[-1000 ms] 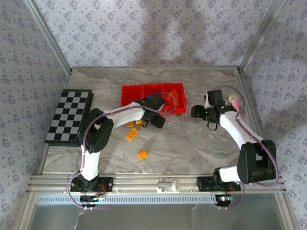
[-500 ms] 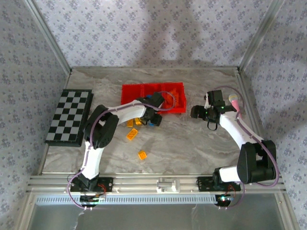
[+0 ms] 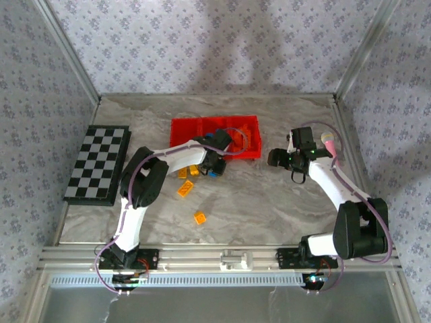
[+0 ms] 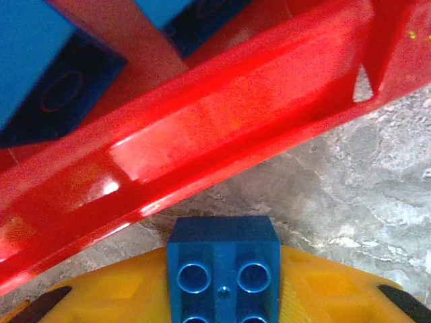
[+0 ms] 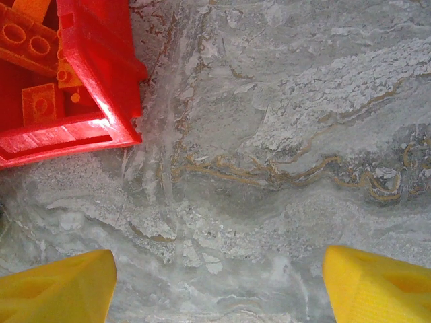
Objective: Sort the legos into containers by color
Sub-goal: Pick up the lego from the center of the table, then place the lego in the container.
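Observation:
My left gripper (image 3: 214,165) is shut on a blue brick (image 4: 224,266), its studs showing between the yellow fingers (image 4: 323,289). It hangs just in front of the near wall (image 4: 202,141) of the red containers (image 3: 183,134). More blue bricks (image 4: 40,74) lie inside that bin. Orange bricks (image 5: 30,40) lie in the right-hand bin, whose corner (image 5: 101,60) shows in the right wrist view. My right gripper (image 3: 279,159) stands open over bare marble to the right of the bins, nothing between its fingers (image 5: 377,282). Loose yellow-orange bricks (image 3: 185,188) (image 3: 200,217) lie on the table.
A black-and-white checkered board (image 3: 99,163) lies at the left edge. A pink cylinder (image 3: 329,141) sits behind the right arm. Two more small bricks (image 3: 182,173) lie under the left forearm. Metal frame posts stand at the table's back corners.
My left gripper has shifted slightly left and toward the bins' near wall, now holding the blue brick. The right arm has not moved.

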